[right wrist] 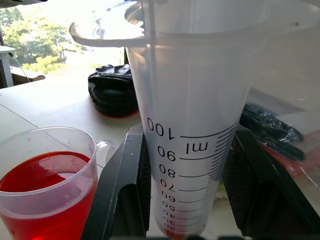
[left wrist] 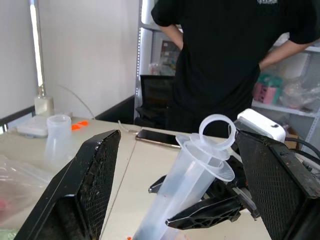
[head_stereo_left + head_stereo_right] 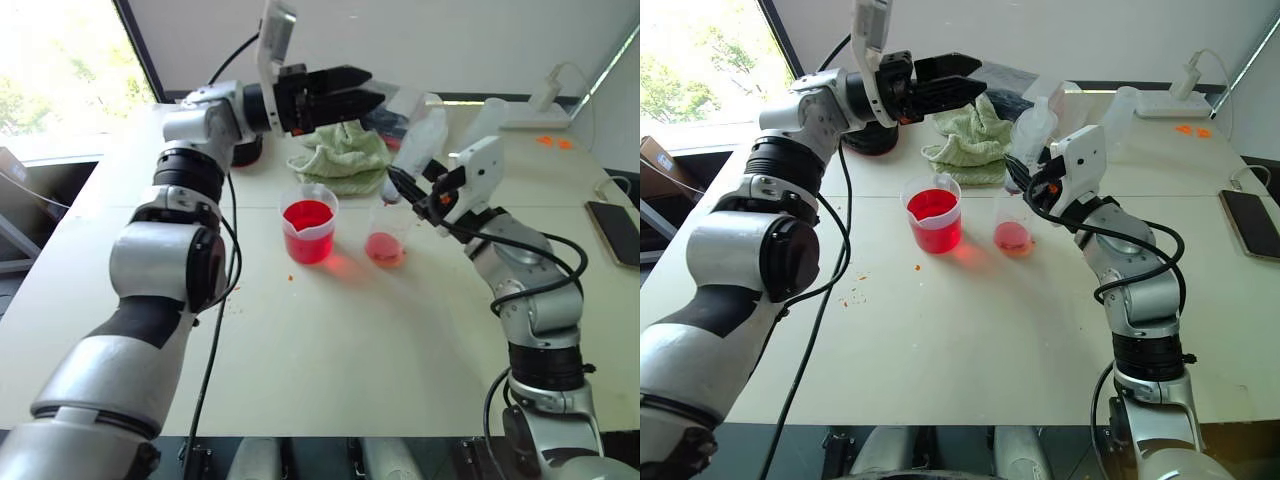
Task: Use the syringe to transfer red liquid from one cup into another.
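On the pale tabletop (image 3: 330, 350), the syringe (image 3: 1032, 130) stands tilted, nozzle down in the small cup (image 3: 1013, 228), which holds a little red liquid (image 3: 1012, 237). The right claw (image 3: 1025, 178) is clamped on its barrel. Just left sits the spouted beaker (image 3: 934, 215), part full. The left claw (image 3: 965, 90) hovers spread wide, holding nothing, above a green cloth (image 3: 970, 140).

The black fingers (image 1: 122, 195) grip a large clear plastic syringe (image 1: 192, 125) — printed markings facing out — beside a clear spouted beaker (image 1: 47, 185) holding bright red liquid (image 1: 42, 172).
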